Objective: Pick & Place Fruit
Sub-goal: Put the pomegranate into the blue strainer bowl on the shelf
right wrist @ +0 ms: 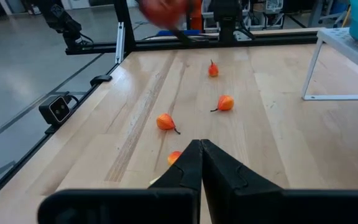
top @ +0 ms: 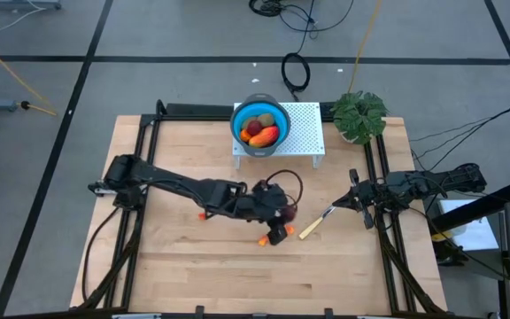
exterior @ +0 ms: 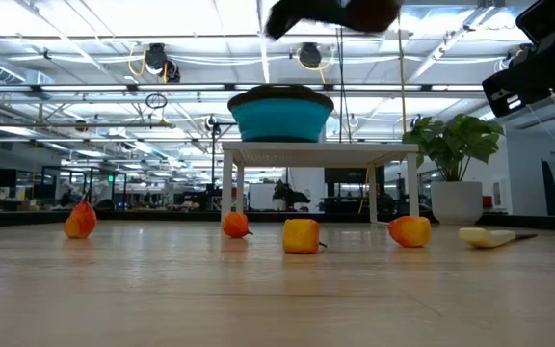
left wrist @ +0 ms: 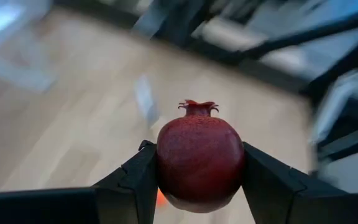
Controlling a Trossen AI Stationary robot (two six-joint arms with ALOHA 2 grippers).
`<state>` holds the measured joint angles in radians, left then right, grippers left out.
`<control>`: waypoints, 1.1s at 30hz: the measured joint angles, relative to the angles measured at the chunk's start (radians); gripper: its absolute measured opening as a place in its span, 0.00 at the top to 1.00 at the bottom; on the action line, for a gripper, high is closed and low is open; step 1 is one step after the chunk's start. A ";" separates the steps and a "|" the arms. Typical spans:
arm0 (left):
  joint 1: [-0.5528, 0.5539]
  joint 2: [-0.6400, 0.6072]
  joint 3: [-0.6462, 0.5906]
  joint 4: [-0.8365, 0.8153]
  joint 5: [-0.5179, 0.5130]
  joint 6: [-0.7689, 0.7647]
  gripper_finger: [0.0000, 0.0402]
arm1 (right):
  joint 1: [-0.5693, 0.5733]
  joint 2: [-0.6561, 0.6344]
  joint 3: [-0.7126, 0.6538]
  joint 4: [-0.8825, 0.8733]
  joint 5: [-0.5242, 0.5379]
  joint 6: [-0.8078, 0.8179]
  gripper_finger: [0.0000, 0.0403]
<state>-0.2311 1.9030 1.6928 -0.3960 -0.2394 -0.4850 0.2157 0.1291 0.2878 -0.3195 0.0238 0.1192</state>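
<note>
- The left gripper (left wrist: 199,186), out over the middle of the table (top: 184,266), grasps a dark red ball fruit (left wrist: 199,163) between its fingers (left wrist: 143,180)
- Small orange bits (right wrist: 166,122) lie scattered on the wood below it
- A blue bowl (top: 240,129) on the white stand (top: 304,128) holds more fruit (top: 264,136)
- The right gripper (right wrist: 201,155) waits near the table's right edge with fingers clenched, beside the knife (top: 314,226)
</note>
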 joint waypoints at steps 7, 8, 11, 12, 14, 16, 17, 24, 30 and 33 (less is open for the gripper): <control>-0.010 0.000 0.000 0.284 0.099 0.115 0.54 | 0.000 0.000 0.000 0.000 -0.002 0.000 1.00; -0.010 0.000 0.000 0.319 0.120 0.129 0.54 | 0.000 0.000 0.000 0.000 -0.002 0.000 1.00; -0.010 0.000 0.000 0.409 0.192 0.169 0.54 | 0.000 0.000 0.000 0.000 -0.002 0.000 1.00; -0.010 0.000 0.000 0.440 0.215 0.180 0.54 | 0.000 0.000 0.000 -0.002 -0.002 0.000 1.00; -0.010 0.000 0.000 0.497 0.260 0.200 0.54 | 0.000 0.000 0.000 0.000 -0.002 0.000 1.00; -0.007 0.000 0.000 0.550 0.308 0.218 0.54 | 0.000 0.000 0.000 -0.001 -0.003 0.000 1.00; -0.005 0.000 0.000 0.578 0.337 0.224 0.54 | 0.000 0.000 0.000 -0.001 -0.002 0.000 1.00; 0.008 0.000 0.000 0.726 0.484 0.230 0.54 | 0.000 0.000 0.000 0.000 -0.003 0.000 1.00; 0.007 0.000 0.000 0.738 0.463 0.168 0.54 | 0.000 0.000 0.000 -0.001 -0.003 0.000 1.00; 0.007 0.000 0.000 0.738 0.367 0.038 0.54 | 0.000 0.000 0.000 0.000 -0.003 0.000 1.00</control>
<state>-0.2245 1.9026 1.6928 0.3424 0.1275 -0.4468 0.2157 0.1295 0.2878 -0.3199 0.0212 0.1192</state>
